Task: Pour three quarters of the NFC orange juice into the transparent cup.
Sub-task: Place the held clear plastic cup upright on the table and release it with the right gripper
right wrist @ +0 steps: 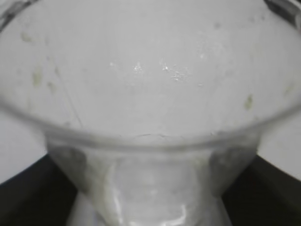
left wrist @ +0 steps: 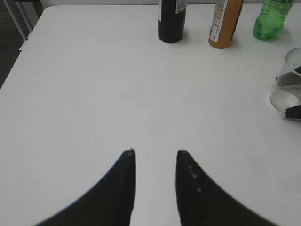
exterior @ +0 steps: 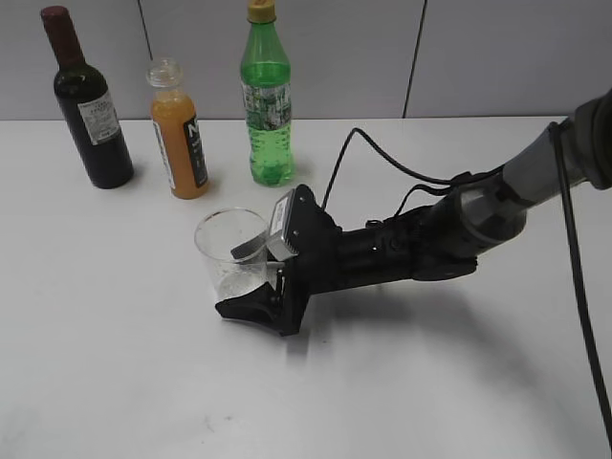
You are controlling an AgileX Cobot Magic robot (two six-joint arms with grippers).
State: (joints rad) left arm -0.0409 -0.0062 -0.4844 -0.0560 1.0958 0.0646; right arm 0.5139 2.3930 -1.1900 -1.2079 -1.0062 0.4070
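Exterior view shows you the right gripper (exterior: pixel 253 277) at centre frame, its fingers on either side of the transparent cup (exterior: pixel 232 251), low on the wall. Whether they press the cup or have let go you cannot tell; the right wrist view only shows the cup (right wrist: pixel 150 117) filling the frame between two dark fingers. The cup looks empty, thin-walled and light, so it will likely tip or skid at a nudge and could crack if squeezed hard; take it low on the wall with gentle pressure.

The NFC orange juice (exterior: pixel 179 134) stands upright in the upper left of the frame, between the wine bottle (exterior: pixel 90 105) and the green bottle (exterior: pixel 267 100), well apart from the cup. It is filled with orange liquid almost to the neck, so judge it fairly heavy, and the plastic will probably give under pressure. No cap is visible on its clear neck. Grip it round the labelled middle.

The left gripper (left wrist: pixel 155 160) sits partly open over bare table (left wrist: pixel 94 94) in the left wrist view, holding nothing.
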